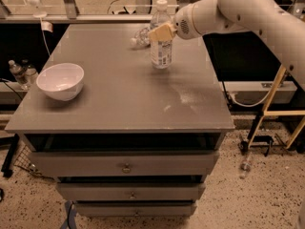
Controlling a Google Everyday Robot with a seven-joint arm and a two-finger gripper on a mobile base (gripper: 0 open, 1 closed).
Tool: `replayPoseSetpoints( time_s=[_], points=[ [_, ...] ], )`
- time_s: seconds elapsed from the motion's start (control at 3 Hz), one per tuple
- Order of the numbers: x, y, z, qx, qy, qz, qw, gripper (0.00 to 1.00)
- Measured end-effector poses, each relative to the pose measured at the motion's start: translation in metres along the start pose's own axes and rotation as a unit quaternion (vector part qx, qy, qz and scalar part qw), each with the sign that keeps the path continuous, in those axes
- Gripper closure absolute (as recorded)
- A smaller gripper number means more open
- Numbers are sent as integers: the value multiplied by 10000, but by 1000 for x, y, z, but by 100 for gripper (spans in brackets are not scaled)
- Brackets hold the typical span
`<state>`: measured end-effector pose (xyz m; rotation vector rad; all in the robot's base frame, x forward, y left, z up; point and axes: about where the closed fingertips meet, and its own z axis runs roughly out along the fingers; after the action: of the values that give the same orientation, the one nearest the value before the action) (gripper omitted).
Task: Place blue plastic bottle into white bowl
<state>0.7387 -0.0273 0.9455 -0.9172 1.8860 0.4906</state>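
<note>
The blue plastic bottle (161,49) stands upright at the back middle of the grey table (119,104), with its white cap on top. My gripper (162,32) reaches in from the right and is closing on the bottle's upper body, with one tan finger (161,32) across its front. The bottle's base is at or just above the tabletop. The white bowl (60,81) sits upright and empty near the table's left edge, well to the left of the bottle and nearer the front.
A small crushed clear bottle (140,36) lies just behind and left of the gripper. The table has drawers (126,166) below. Bottles (21,73) stand at left. A yellow frame (276,94) and a floor bottle (245,163) are at right.
</note>
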Motion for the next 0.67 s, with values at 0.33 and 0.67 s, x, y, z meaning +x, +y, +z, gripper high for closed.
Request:
replayPoseSetpoints(
  time_s=[0.33,0.67],
  points=[
    [-22,6,-16,-241,-405,-337,9983,93],
    [-49,17,-34,-537,-782,-883,9916,100]
  ],
)
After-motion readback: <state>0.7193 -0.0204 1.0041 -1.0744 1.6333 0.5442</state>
